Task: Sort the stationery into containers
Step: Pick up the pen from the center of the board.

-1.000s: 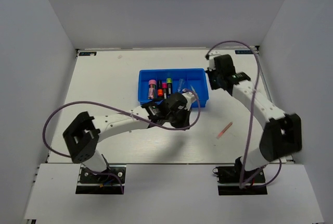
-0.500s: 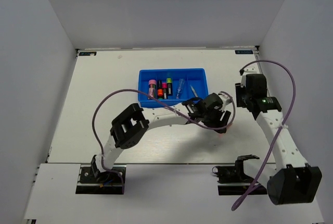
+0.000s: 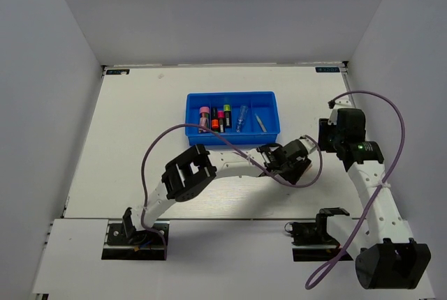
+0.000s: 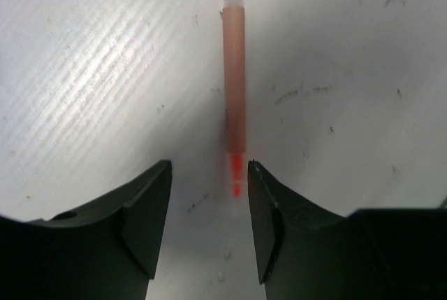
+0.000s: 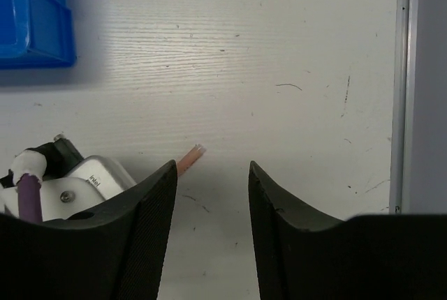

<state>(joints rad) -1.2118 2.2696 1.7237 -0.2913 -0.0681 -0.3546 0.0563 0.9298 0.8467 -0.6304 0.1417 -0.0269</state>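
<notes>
while the left gripper (image 4: pixel 208 174) hangs spread over one end of the pink stick (image 4: pixel 234 84), picking looks next: lower, pinch, carry toward ten o'clock into the blue tray (image 3: pixel 269 96).

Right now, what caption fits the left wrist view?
Open left gripper straddles the near end of a thin pink stick lying on the white table.

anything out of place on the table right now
Yes: one thin pink stick lies loose on the table, outside the blue tray where the highlighters sit in compartments. The left gripper is open with its jaws either side of the stick's near end, not closed on it.
</notes>
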